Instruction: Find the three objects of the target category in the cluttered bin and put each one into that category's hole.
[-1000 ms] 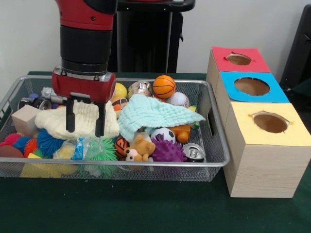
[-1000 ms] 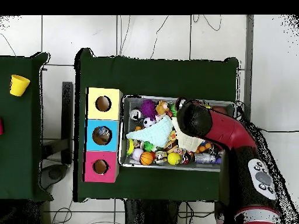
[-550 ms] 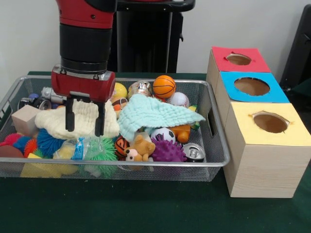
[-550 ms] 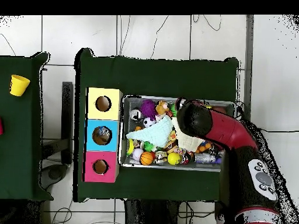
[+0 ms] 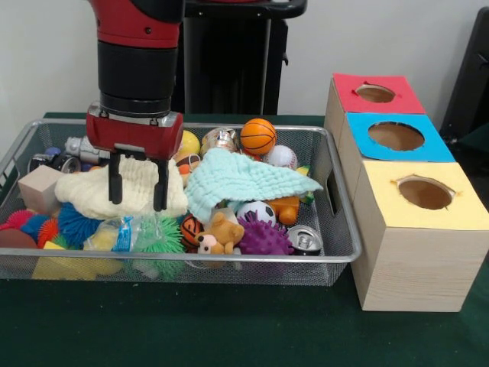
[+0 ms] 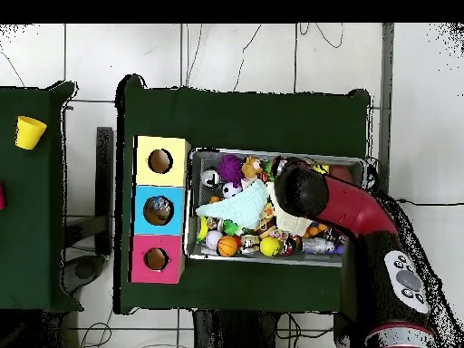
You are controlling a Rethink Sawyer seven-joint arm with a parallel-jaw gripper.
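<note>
The red arm [image 6: 349, 208] covers the bin's [image 6: 272, 261] right half (yellow, blue, pink boxes [image 6: 159, 208] left).

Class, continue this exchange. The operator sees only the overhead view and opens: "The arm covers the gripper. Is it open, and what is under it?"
Observer: The front view shows the gripper open, pointing down at a cream cloth.
Operator: Is it holding anything?
Observer: No, its fingers stand apart, clamped on nothing.
Operator: What else does the arm hide from me?
Observer: A wooden block beside that cloth, at the end of the wire bin.
</note>
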